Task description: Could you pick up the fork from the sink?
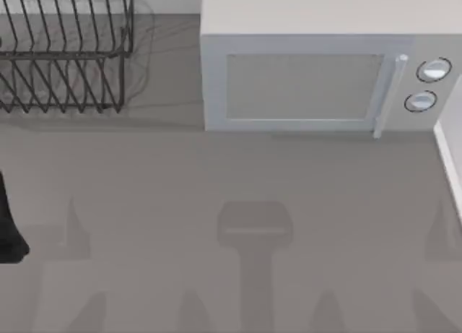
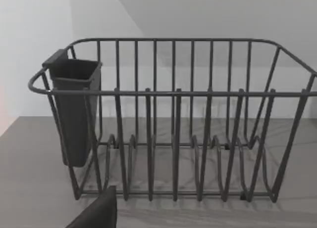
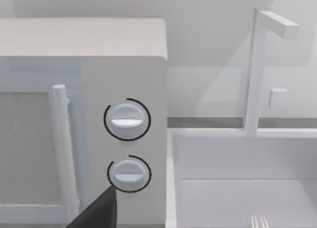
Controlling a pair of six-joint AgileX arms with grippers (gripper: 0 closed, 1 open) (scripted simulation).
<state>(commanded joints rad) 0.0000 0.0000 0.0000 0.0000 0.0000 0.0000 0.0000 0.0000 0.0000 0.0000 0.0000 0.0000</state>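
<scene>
One fork (image 3: pixel 259 221) is lying in the sink (image 3: pixel 237 188), with its tines showing at the basin's near edge. One microwave (image 1: pixel 325 73) with two knobs is standing just left of the sink. One dish rack (image 1: pixel 65 51) is sitting at the back left. The grey countertop (image 1: pixel 238 203) in front is offering open room. Whether either gripper's jaws are spread or pressed together cannot be told.

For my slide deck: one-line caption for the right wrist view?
Microwave with two knobs beside a white sink and faucet; fork tines peek from the basin.
</scene>
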